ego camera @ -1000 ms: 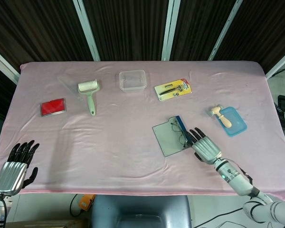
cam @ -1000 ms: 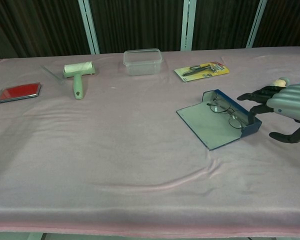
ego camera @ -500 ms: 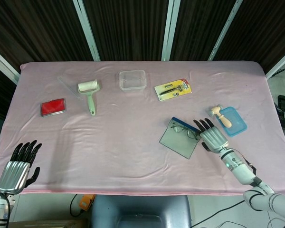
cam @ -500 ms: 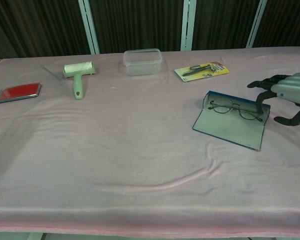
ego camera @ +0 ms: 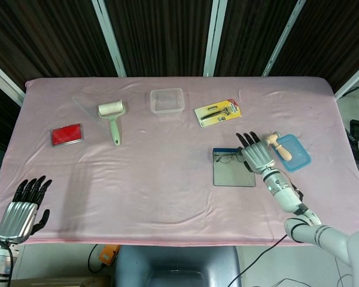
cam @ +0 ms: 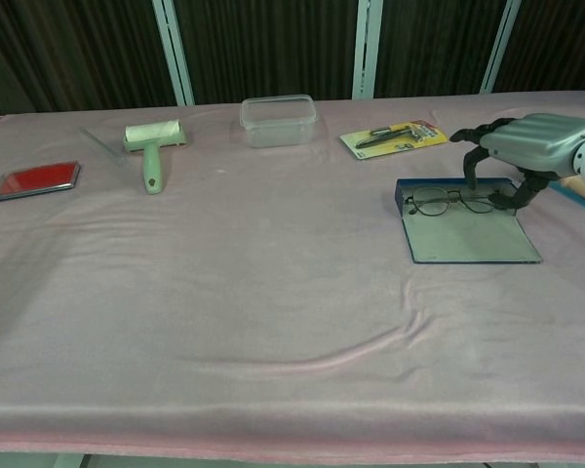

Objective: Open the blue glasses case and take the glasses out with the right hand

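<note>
Only the head view shows the left hand (ego camera: 19, 215), at the desk's near left corner, its dark fingers (ego camera: 31, 188) spread and holding nothing; the chest view leaves it out. The chest view shows the right hand (cam: 520, 148) from the side, arched over the far right end of the blue glasses case (cam: 465, 221), fingers (cam: 473, 168) curled down and apart. Whether they touch the glasses (cam: 453, 203) I cannot tell. The case lies flat and open on the right half of the desk (ego camera: 167, 179), a thin rectangle with a grey lining and blue rim. The wire-rimmed glasses rest at its far edge. The pink cloth is soft and lightly creased. A blue tray (ego camera: 293, 152) with a wooden piece sits just right of the hand; broad bare cloth spreads to the case's left
</note>
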